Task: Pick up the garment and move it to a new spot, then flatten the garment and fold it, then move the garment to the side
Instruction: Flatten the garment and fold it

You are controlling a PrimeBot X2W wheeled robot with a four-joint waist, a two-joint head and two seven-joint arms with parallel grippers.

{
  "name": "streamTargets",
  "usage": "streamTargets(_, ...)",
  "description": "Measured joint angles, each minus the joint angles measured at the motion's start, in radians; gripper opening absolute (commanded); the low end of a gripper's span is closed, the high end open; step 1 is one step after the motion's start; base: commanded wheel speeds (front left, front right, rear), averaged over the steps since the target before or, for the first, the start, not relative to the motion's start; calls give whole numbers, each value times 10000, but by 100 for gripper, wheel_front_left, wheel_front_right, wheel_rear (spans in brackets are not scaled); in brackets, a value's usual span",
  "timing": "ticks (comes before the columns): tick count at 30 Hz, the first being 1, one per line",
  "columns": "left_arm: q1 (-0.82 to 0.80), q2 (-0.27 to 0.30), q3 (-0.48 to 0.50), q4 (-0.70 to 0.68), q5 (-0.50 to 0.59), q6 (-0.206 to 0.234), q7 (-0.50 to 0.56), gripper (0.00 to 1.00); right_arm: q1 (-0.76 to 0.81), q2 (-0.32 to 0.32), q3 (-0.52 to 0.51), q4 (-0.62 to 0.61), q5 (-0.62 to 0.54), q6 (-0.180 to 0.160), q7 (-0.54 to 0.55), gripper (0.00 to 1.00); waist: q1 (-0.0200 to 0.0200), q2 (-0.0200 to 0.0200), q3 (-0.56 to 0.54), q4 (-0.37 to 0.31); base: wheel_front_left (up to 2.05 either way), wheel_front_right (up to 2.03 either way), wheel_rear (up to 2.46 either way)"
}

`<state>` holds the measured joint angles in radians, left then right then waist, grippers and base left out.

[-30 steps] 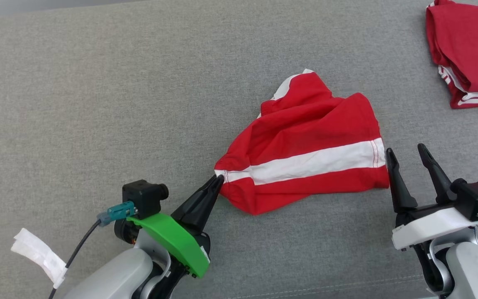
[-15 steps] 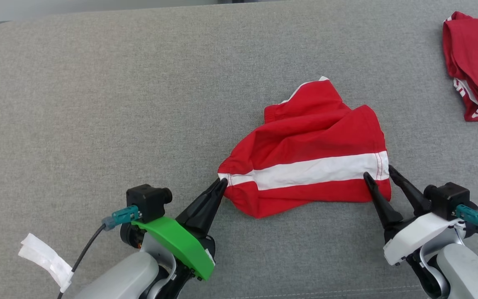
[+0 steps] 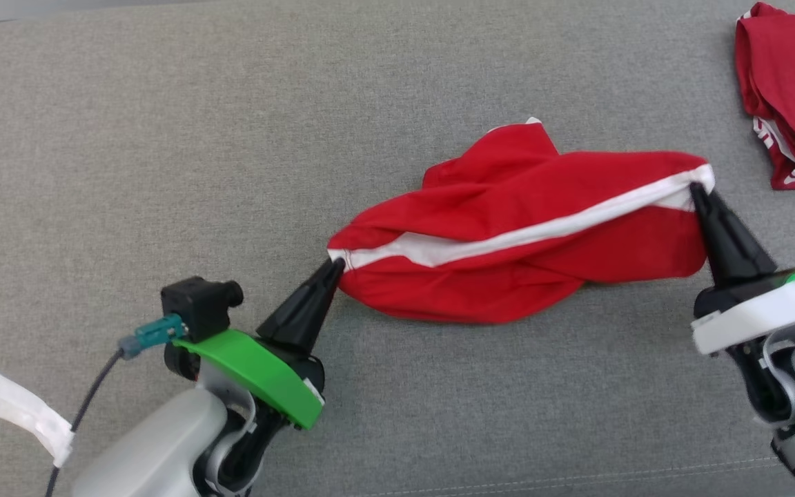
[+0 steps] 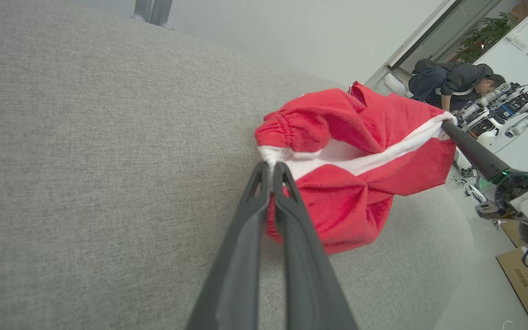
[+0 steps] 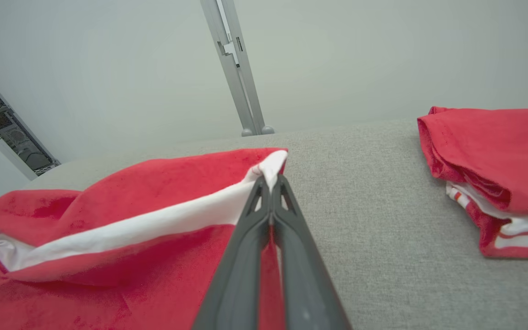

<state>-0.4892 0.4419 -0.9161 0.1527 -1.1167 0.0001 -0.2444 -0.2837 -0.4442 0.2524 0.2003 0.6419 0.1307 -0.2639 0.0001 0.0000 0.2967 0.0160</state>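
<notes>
While left claw [image 3: 335,266], right claw [image 3: 700,187] pinch — garment [image 3: 508,276] stretched

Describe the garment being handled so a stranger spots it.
On the grey surface, centre: a crumpled red garment with a white band. Only it, not the folded red pile far right, is pinched by the left end effector and right end effector.

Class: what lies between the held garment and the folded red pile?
Bare grey cushion separates the garment from the folded pile, clearest in the right wrist view.

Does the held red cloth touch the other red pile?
No, bare grey surface separates the held garment from the folded red pile.
</notes>
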Motion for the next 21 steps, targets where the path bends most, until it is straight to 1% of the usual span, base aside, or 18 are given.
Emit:
streamTargets(3,-439,347,291,-324,-94,-121,192,0,-395,-410,-311,-458,495,0,0,0,0,0,128,-81,0,0,0)
streamTargets(6,-1293,763,610,-717,-146,-270,700,0,-1034,-821,-474,-807,1248,0,0,0,0,0,329,-137,0,0,0)
streamTargets(9,-2644,1064,911,-959,-142,-449,1413,0,-2052,-1354,-447,-1053,2136,0,0,0,0,0,604,-172,0,0,0)
streamTargets(12,-4376,1133,1216,-943,-90,-757,2163,0,-3308,-1962,-123,-1066,3024,0,0,0,0,0,948,-193,0,0,0)
streamTargets(14,-5732,1057,1415,-715,-31,-943,2548,0,-4433,-2290,50,-1007,3588,0,29,0,0,0,1236,-213,0,0,0)
streamTargets(16,-6984,899,1534,-357,221,-1057,2750,0,-5556,-2485,171,-882,3837,0,75,0,0,0,1528,-243,0,0,0)
streamTargets(18,-8333,523,1699,146,769,-1129,2497,0,-6773,-2583,194,-621,3950,0,73,0,0,0,1875,-291,0,0,0)
streamTargets(19,-8830,313,1770,360,874,-1145,2345,0,-7210,-2617,180,-493,3960,0,73,0,0,0,2013,-311,0,0,0)
streamTargets(21,-9893,-182,1791,943,1327,-1200,1910,0,-8172,-2794,163,-207,3795,0,67,0,0,0,2357,-368,0,0,0)
